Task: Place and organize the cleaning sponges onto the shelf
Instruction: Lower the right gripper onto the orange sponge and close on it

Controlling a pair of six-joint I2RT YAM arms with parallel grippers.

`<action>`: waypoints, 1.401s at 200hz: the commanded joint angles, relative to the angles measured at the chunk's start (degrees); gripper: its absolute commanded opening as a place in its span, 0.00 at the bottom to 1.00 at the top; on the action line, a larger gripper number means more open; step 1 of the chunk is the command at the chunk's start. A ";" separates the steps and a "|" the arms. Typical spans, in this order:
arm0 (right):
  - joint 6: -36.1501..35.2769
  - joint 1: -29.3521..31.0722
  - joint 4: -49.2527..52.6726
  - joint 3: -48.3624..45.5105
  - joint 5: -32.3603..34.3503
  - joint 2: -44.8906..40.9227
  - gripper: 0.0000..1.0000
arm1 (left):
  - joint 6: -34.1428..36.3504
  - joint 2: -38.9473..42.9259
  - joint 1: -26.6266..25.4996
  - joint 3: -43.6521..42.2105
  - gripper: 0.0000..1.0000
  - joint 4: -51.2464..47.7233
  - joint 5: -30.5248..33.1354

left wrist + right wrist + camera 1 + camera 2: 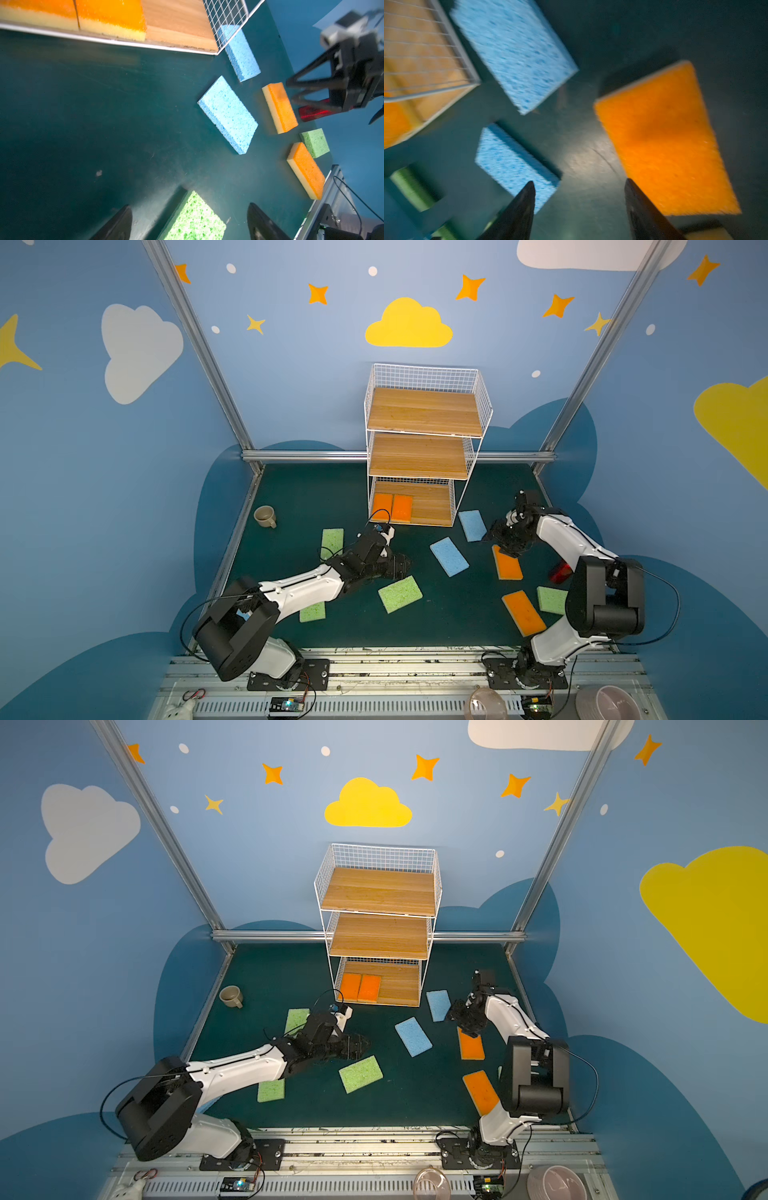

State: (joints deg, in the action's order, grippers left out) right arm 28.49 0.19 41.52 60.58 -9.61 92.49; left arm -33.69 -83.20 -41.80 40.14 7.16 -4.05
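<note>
Both claws released (nothing gripped): left claw (189, 207) by a green sponge (193, 221), right claw (579, 181) beside an orange sponge (664, 141).

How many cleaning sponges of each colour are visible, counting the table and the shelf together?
Orange rectangular sponges with yellow edges: 4, 2 of them on the white wire shelf
Light green porous sponges: 4
Light blue porous sponges: 3
Total: 11
</note>
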 commanded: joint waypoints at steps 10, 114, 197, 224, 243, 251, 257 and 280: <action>-1.53 -0.10 1.02 -1.19 6.69 2.16 0.66 | 0.46 1.66 -0.12 -1.37 0.87 1.78 0.87; -3.18 -0.19 -1.21 -2.30 1.84 4.28 0.00 | -0.52 2.88 -0.03 -2.59 0.87 2.01 1.11; 0.75 7.56 0.89 -3.68 -7.22 -13.53 0.00 | -2.41 12.26 -0.10 -6.89 0.88 -2.03 3.64; -0.66 6.17 1.93 -3.05 -5.61 -14.26 0.31 | -2.94 14.54 -0.04 -7.83 0.88 -3.32 4.21; -3.74 5.97 4.93 -0.81 1.89 -10.75 0.59 | -3.22 14.92 -0.04 -8.32 0.88 -3.23 4.32; -4.64 5.88 6.87 0.81 5.11 -8.24 0.63 | -3.14 14.74 -0.03 -8.26 0.88 -3.12 4.27; -5.22 5.90 8.01 2.00 7.21 -6.24 0.65 | -3.18 14.54 -0.08 -8.15 0.88 -2.99 4.23; -6.16 6.05 9.18 4.61 12.07 0.38 0.67 | -3.03 13.27 -0.03 -7.54 0.88 -2.94 4.08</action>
State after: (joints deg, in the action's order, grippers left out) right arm 24.69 6.15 46.48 62.41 -5.91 87.42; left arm -36.51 -68.90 -41.80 32.23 5.13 -0.25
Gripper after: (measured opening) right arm 0.661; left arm 0.883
